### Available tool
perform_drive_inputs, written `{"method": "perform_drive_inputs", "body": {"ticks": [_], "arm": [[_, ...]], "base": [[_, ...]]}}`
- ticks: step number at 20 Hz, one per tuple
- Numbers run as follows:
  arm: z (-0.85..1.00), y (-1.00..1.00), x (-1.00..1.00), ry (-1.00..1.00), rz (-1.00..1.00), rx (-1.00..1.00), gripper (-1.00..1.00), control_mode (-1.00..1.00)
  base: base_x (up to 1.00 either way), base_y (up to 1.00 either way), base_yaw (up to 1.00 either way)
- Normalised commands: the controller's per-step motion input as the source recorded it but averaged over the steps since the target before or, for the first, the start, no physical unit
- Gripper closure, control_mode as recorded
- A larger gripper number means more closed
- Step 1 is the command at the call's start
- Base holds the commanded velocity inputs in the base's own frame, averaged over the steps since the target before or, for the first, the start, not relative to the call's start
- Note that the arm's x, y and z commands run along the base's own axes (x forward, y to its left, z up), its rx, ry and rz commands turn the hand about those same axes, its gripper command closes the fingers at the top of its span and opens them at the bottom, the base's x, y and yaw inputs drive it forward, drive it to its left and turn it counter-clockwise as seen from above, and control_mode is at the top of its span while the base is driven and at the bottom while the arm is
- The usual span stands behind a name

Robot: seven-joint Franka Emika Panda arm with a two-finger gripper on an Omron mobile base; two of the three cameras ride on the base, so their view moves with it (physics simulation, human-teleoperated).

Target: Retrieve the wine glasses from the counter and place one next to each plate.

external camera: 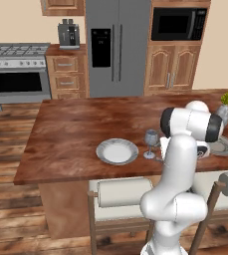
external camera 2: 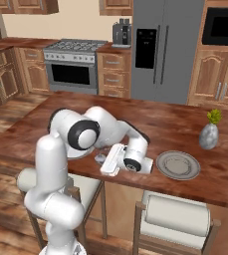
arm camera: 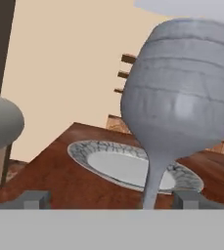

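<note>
Grey-blue wine glass (arm camera: 179, 93) stands upright just beside the left plate (external camera: 117, 151).
My gripper (arm camera: 111, 199) is spread, stem between the fingertips (arm camera: 33, 199); I'd back straight off, level, so neither tip clips the stem.

Your hand (arm camera: 111, 199) stands spread, a finger tip (arm camera: 34, 199) either side of the wine glass (arm camera: 179, 97) stem. A plate (arm camera: 128, 166) lies behind it on the counter (arm camera: 59, 176), toward eleven o'clock.
</note>
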Motion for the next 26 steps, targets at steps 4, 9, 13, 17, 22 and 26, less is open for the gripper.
{"method": "perform_drive_inputs", "body": {"ticks": [4,9,13,17,22,26], "arm": [[0.92,-0.03,-0.76,-0.15,0.0,0.17,-1.0,-1.0],[1.0,-0.18,-0.97,-0.02,-0.01,0.21,-1.0,-1.0],[1.0,-0.01,-0.97,0.0,0.0,0.15,-1.0,-1.0],[0.7,-0.04,-0.64,0.0,0.0,0.06,-1.0,-1.0],[0.9,-0.02,-0.6,0.0,0.0,0.08,-1.0,-1.0],[1.0,0.11,-0.47,0.0,0.0,0.14,-1.0,-1.0]], "base": [[0.0,0.0,0.0],[0.0,0.0,0.0],[0.0,0.0,0.0],[0.0,0.0,0.0],[0.0,0.0,0.0],[0.0,0.0,0.0]]}}
